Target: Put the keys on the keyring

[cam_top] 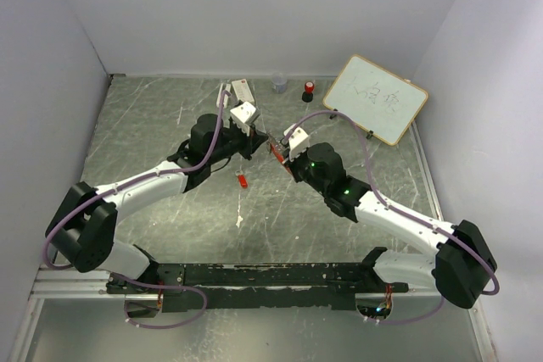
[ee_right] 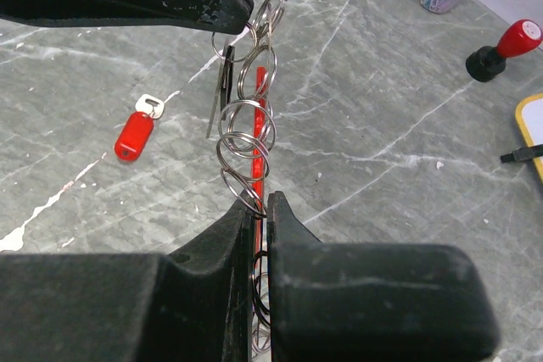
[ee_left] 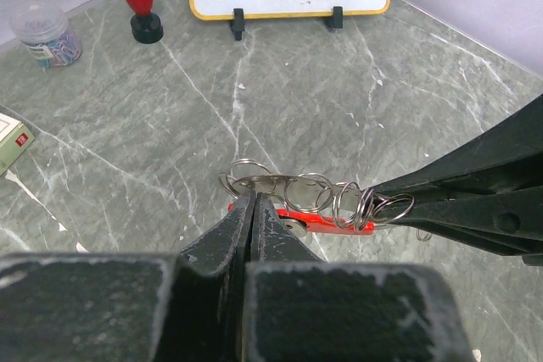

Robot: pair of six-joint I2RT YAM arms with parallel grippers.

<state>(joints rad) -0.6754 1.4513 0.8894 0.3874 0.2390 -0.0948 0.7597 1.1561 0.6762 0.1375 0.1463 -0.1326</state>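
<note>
While the left hand [ee_left: 253, 203] grips one end of the keyring [ee_left: 310, 193], the right hand [ee_right: 261, 203] clamps the other; both closed tight.

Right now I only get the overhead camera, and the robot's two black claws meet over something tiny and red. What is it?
Observer: It's the keyring, a row of linked thin silver metal rings with a red oblong fob, held up between the claws.
Operator: Are both claws really gripping it?
Observer: Yes. The left gripper is shut on one end and the right gripper is shut on the other.
Operator: And the other little red thing, lying by itself?
Observer: That is a small key with a red plastic tag. Its silver metal part shows at one end, and it lies apart from the rings, not threaded on.
</note>
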